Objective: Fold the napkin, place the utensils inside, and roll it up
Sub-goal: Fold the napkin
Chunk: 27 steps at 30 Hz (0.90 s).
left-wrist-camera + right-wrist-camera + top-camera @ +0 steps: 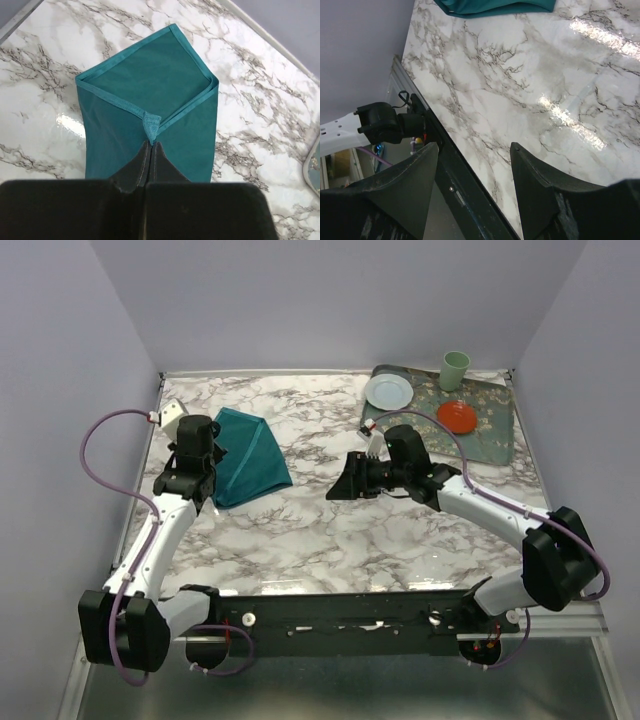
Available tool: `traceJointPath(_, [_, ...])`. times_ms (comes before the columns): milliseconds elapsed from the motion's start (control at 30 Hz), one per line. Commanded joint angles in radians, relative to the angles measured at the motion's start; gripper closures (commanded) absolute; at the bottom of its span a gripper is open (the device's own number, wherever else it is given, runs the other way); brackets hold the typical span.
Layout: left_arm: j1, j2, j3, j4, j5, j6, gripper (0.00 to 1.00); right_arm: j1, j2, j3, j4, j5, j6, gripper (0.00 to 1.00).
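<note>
Squarely between left fingers [165, 169]: napkin [150, 85] corner pinched, cloth spread beyond.

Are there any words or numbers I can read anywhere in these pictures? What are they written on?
None: no word, number, label or sign can be read in any view.
The teal cloth napkin is plain.
The patterned grey-green tray bears only a swirly pattern, no letters.
The white round plate, the small orange-red plate and the pale green cup are blank.
</note>
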<state>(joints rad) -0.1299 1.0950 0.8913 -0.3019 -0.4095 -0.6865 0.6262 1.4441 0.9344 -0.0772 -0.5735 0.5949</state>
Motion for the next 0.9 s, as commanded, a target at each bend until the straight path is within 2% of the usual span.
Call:
traceJointPath(0, [-0.031, 0.048, 0.026, -0.046, -0.049, 0.027, 1.00, -0.008, -0.031, -0.023, 0.036, 0.018, 0.016, 0.32])
traceJointPath(367, [-0.142, 0.160, 0.066, 0.023, -0.025, 0.033, 1.00, -0.008, -0.002, -0.028, 0.056, 0.015, 0.025, 0.32])
traceJointPath(500, [-0.160, 0.172, 0.087, 0.015, -0.043, 0.022, 1.00, -0.008, 0.083, 0.023, 0.070, 0.006, 0.039, 0.32])
traceJointPath(600, [-0.168, 0.146, 0.069, 0.012, -0.075, -0.019, 1.00, -0.008, 0.201, 0.082, 0.158, -0.031, 0.083, 0.32])
traceJointPath(700, [-0.169, 0.135, 0.049, 0.046, -0.058, -0.021, 1.00, -0.008, 0.294, 0.174, 0.189, -0.065, 0.146, 0.37])
traceJointPath(800, [-0.172, 0.157, 0.047, 0.057, -0.031, -0.015, 1.00, -0.005, 0.398, 0.256, 0.251, -0.107, 0.192, 0.51])
traceJointPath(867, [-0.172, 0.170, 0.046, 0.061, -0.015, -0.013, 1.00, 0.000, 0.482, 0.340, 0.251, -0.109, 0.200, 0.54])
